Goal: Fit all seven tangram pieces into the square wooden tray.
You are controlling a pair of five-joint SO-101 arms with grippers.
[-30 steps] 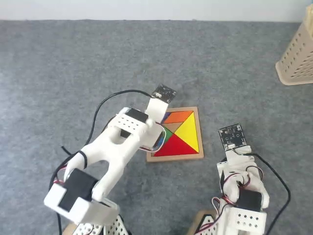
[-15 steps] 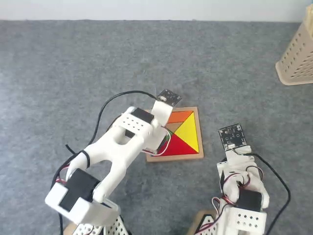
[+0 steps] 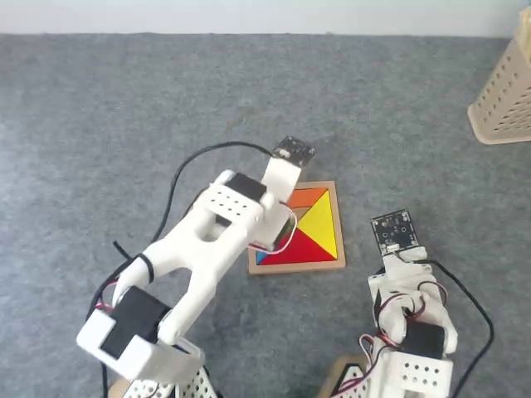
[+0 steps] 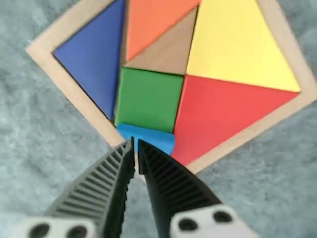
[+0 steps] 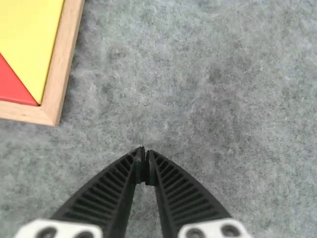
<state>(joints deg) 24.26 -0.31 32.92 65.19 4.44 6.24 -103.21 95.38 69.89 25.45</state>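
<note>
The square wooden tray (image 4: 42, 48) holds a dark blue triangle (image 4: 94, 54), an orange piece (image 4: 153, 22), a yellow triangle (image 4: 237, 47), a red triangle (image 4: 225, 111) and a green square (image 4: 148, 96). Between orange and green is a brown triangle (image 4: 166, 54); I cannot tell whether it is a piece or bare tray floor. A small light blue piece (image 4: 148, 136) lies at the tray's corner. My left gripper (image 4: 134, 144) is shut, its tips at that piece's edge. From above, the left arm (image 3: 236, 207) covers the tray's (image 3: 307, 266) left part. My right gripper (image 5: 143, 151) is shut over carpet beside the tray corner (image 5: 59, 74).
Grey carpet (image 3: 124, 108) surrounds the tray. A beige perforated basket (image 3: 506, 83) stands at the far right edge. The right arm (image 3: 406, 307) sits at the near right, and the left arm's black cable (image 3: 178, 178) loops to the tray's left.
The left arm has shifted right and slightly farther across the tray, covering more of its left side. The right arm has not moved.
</note>
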